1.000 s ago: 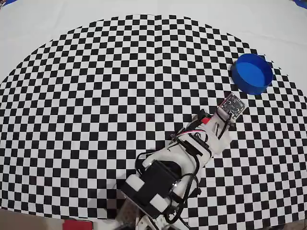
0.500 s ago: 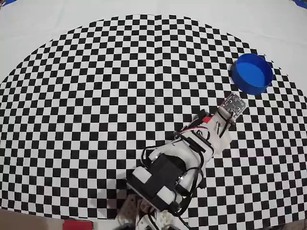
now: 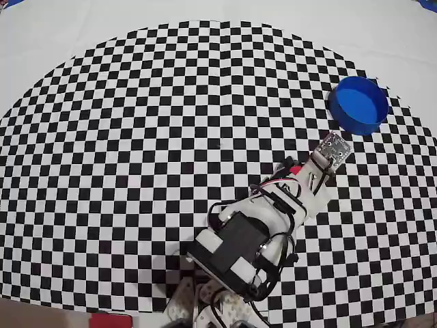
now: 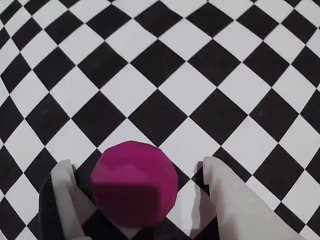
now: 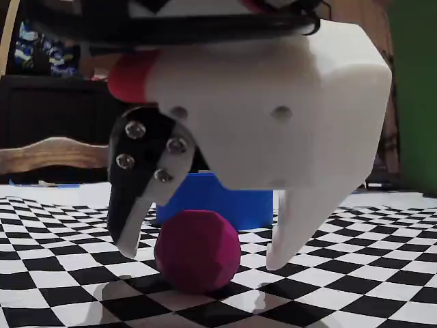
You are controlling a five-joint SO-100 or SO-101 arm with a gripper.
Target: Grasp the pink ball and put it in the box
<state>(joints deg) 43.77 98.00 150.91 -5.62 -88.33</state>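
The tabletop is covered by a flat black-and-white checkered sheet, matte, with a curved far edge. On it the arm, white printed plastic with black motor blocks and loose cables, stretches toward the box, a round bright blue tub with a thick smooth rim, standing just beyond the arm's tip and empty as far as the overhead view shows.

The step in hand looks like the grasp itself. The pincer is spread, one finger on either side of the pink ball, which sits on the checkered sheet on the arm's side of the box; in the fixed view a gap shows between each finger and the ball, so nothing is pinched yet. The ball is a small magenta sphere, matte and faintly faceted with fine ridged lines.

The next move probably calls for pressing the fingers together evenly on the ball's widest part, since a round matte thing may squirt out, then lifting and carrying toward the box.
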